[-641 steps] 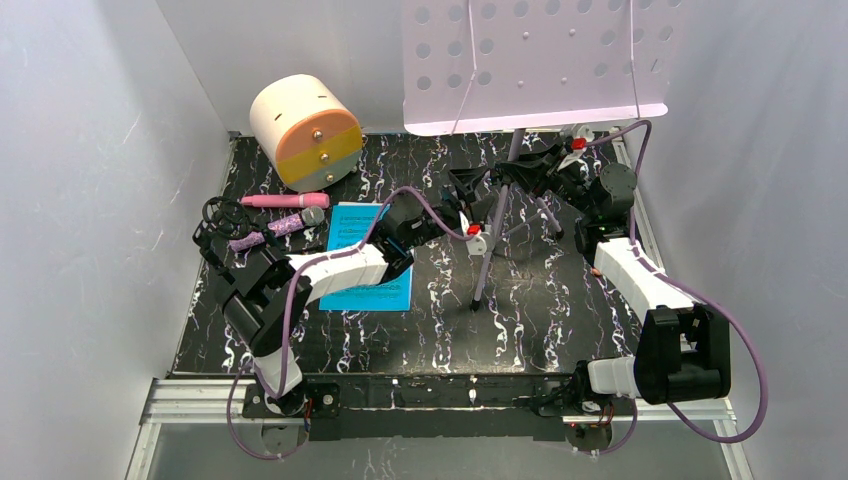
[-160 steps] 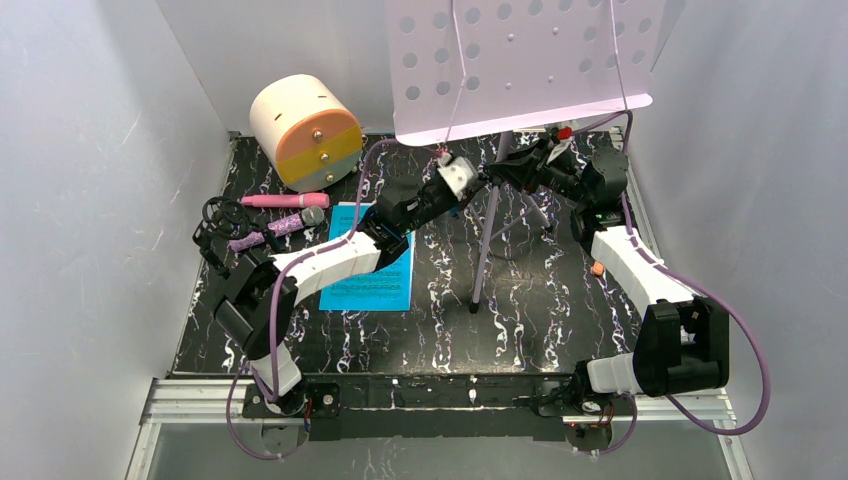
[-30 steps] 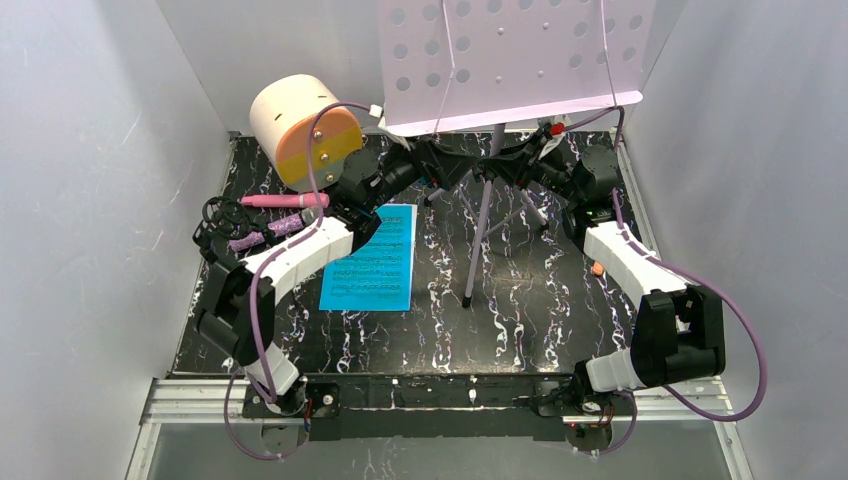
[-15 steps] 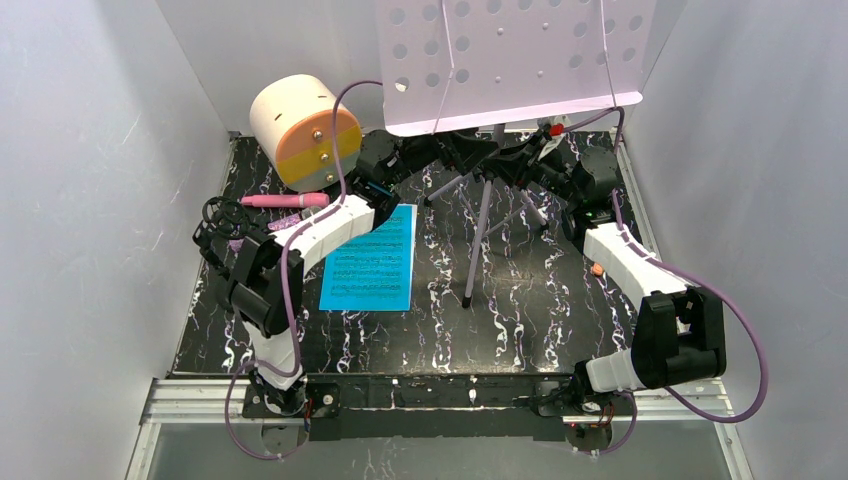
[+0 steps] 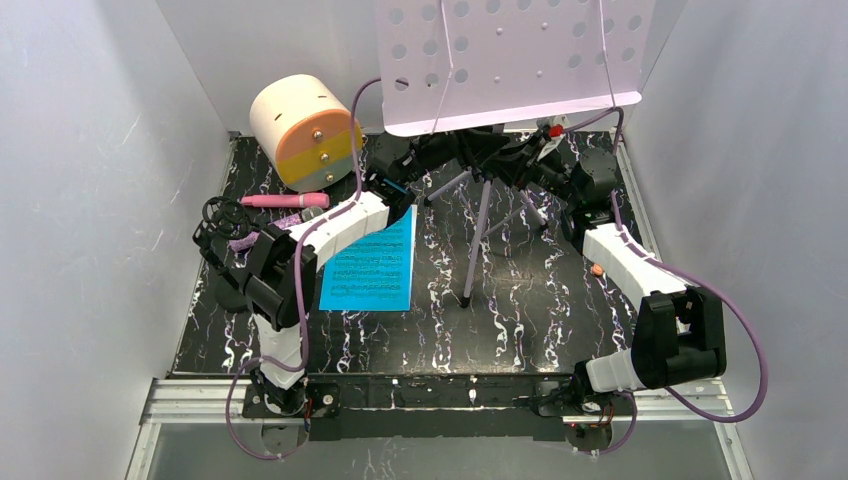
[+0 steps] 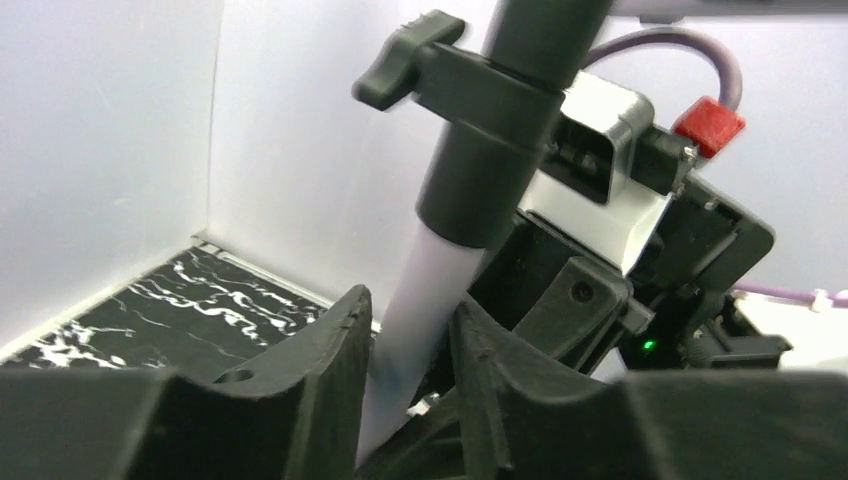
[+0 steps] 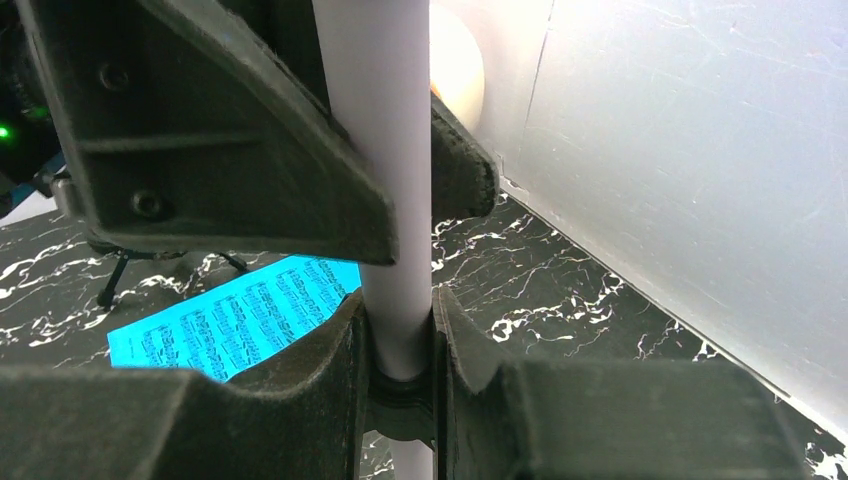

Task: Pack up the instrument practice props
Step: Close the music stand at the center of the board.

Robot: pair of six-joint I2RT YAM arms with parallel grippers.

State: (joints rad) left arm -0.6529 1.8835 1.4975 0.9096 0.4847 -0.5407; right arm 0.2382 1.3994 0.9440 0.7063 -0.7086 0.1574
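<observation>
We see the lilac perforated plastic music rack on tripod legs [image 5: 510, 60] standing on the black marbled bench [image 5: 540, 320], its pale pole [image 5: 478, 225] close to upright. Both arms meet that pole just under the rack's plate, from opposite sides. The right pincer [image 7: 398, 320] is clamped on it. The left pincer [image 6: 410, 310] straddles it below the black collar [image 6: 480, 150], jaws close on either side; whether they press we cannot tell.

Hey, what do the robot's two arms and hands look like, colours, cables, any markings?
Left arm and right arm: white link shells, black joints, a purple cable looping along each. The left hand and right hand are matte black with two chunky moulded fingers. A red tab marks the right wrist's cable plug.
</observation>
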